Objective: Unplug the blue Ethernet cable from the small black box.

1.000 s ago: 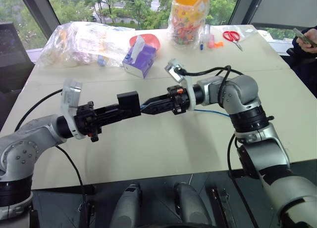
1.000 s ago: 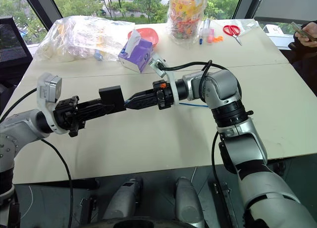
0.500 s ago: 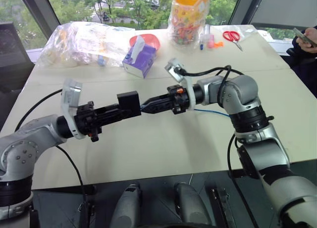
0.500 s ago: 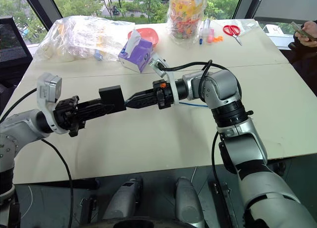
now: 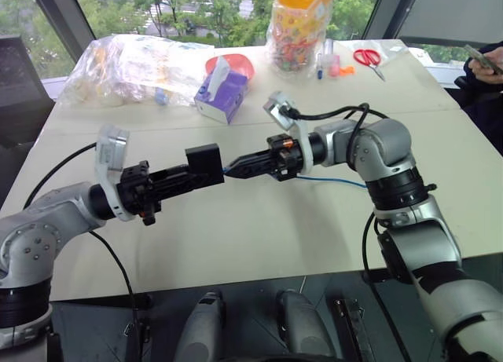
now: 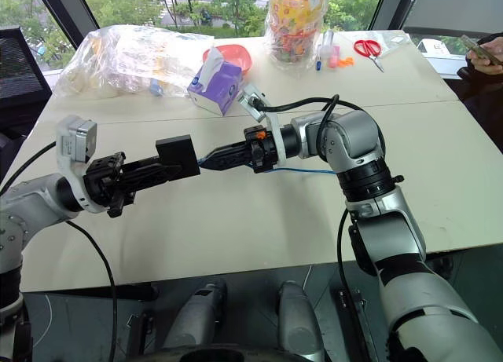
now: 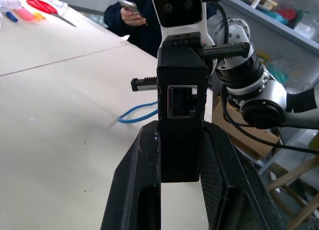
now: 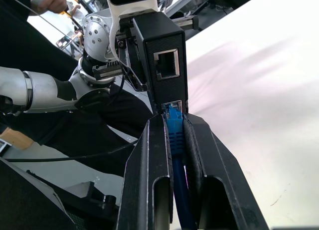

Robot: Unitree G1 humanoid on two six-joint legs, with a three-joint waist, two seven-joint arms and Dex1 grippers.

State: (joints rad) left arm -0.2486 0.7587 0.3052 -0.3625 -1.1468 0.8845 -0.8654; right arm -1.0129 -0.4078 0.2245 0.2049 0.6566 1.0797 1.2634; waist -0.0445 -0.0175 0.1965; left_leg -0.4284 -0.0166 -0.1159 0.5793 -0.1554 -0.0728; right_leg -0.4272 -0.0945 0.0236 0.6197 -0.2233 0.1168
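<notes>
Pale table [image 5: 259, 236] by windows, filling the frame's middle; clutter along the upper edge: purple tissue box [image 5: 222, 91], plastic bags [image 5: 134, 60], snack jar [image 5: 299, 20], scissors [image 5: 367, 60]. A person's hand with a phone [image 5: 486, 63] at the right edge.

Item 1: box [image 5: 205, 166], black, held off the table at centre-left of the head views. Left gripper [image 7: 180, 155] is clamped on its body, one empty port facing that wrist camera.

Item 2: cable [image 8: 174, 135], blue. Plug end sits at the box's lower port; the rest trails right across the table [image 5: 330, 179].

Item 3: right gripper [image 8: 174, 127], centre of frame, fingers pinched together on the cable just behind the plug, tips touching or nearly touching the box.

Step in hand, as judged: extraction; plug looks still seated.

Handling notes: pull straight along the port's axis, away from the box; keep the left arm rigid as counter-hold. The latch tab likely needs pressing; whether the fingers bear on it cannot be told. Avoid sideways levering, which may bind the plug or slip the grip onto bare cord.
</notes>
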